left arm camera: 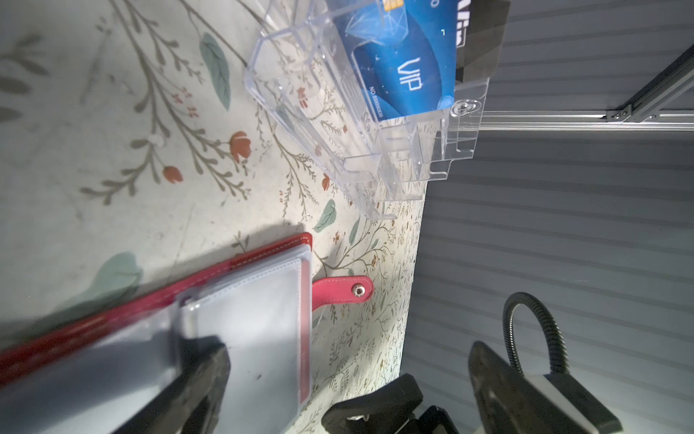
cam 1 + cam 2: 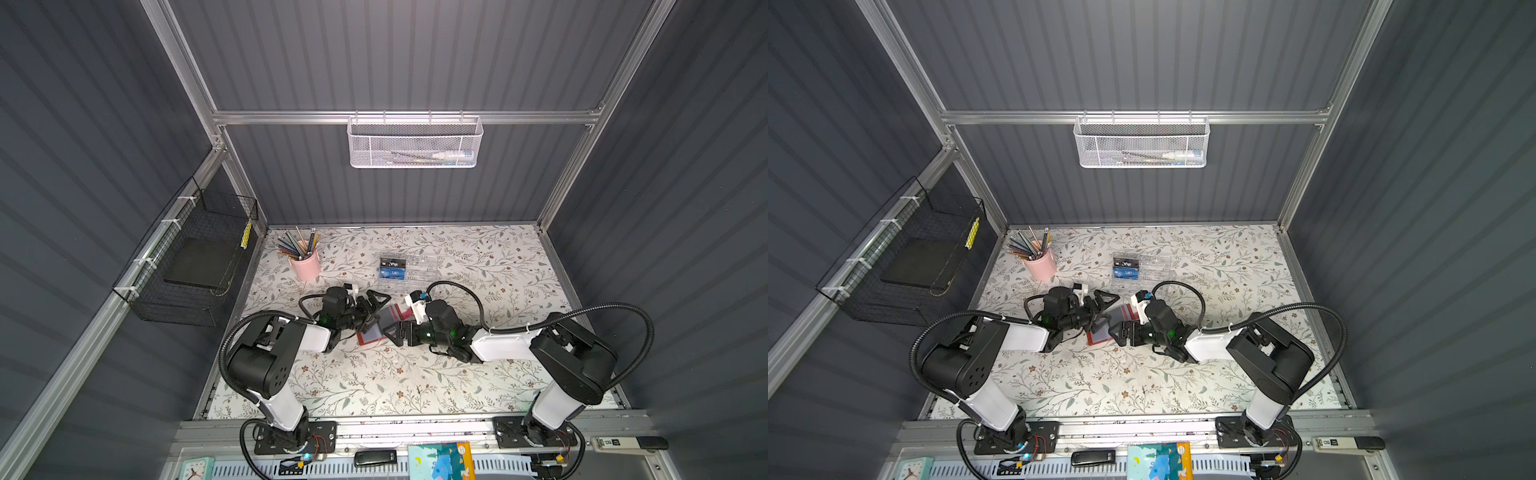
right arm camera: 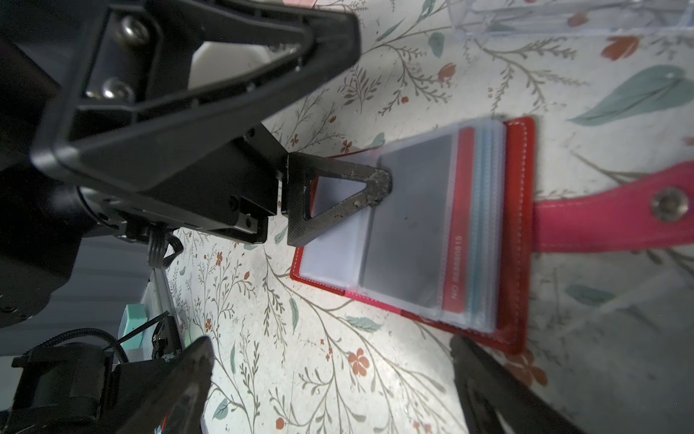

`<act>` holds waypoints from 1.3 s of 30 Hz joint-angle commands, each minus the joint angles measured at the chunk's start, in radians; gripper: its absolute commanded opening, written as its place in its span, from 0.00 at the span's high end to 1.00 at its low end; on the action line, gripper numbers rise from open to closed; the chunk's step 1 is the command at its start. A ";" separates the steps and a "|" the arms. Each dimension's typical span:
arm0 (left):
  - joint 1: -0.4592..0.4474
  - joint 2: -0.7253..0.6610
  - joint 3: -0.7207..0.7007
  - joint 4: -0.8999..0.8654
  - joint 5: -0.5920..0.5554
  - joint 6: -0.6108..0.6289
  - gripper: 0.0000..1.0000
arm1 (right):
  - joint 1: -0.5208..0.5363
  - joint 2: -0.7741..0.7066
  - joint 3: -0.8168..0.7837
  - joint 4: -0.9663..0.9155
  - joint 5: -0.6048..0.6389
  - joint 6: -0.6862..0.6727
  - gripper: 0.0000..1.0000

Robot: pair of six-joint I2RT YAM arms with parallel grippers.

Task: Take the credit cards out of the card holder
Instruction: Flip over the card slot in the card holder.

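Card holder (image 2: pixel 371 332): red cover, white stitching, grey-clear sleeves; centre of both top views.
Strap tab (image 3: pixel 601 221): pinker red, silver snap.
Black credit card (image 2: pixel 392 262), blue credit card (image 2: pixel 392 273): white "VIP"; just above centre.
Sleeved credit card (image 3: pixel 456 225): red.
Table cover (image 2: pixel 415 382): cream, grey-green sprigs, rust flowers.
My left fingers (image 3: pixel 377 182): black, scuffed pale.

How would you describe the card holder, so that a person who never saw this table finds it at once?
On the floral table, find the clear acrylic box near the middle. Just in front of it, toward the table's near edge, lies the card holder, opened flat. It is the only red thing on the table: a booklet of grey-clear plastic sleeves with a snap-button strap.
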 commanded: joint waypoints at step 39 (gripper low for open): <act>0.016 0.056 -0.072 -0.024 0.004 0.006 0.00 | -0.012 0.124 0.052 0.025 -0.007 -0.004 0.01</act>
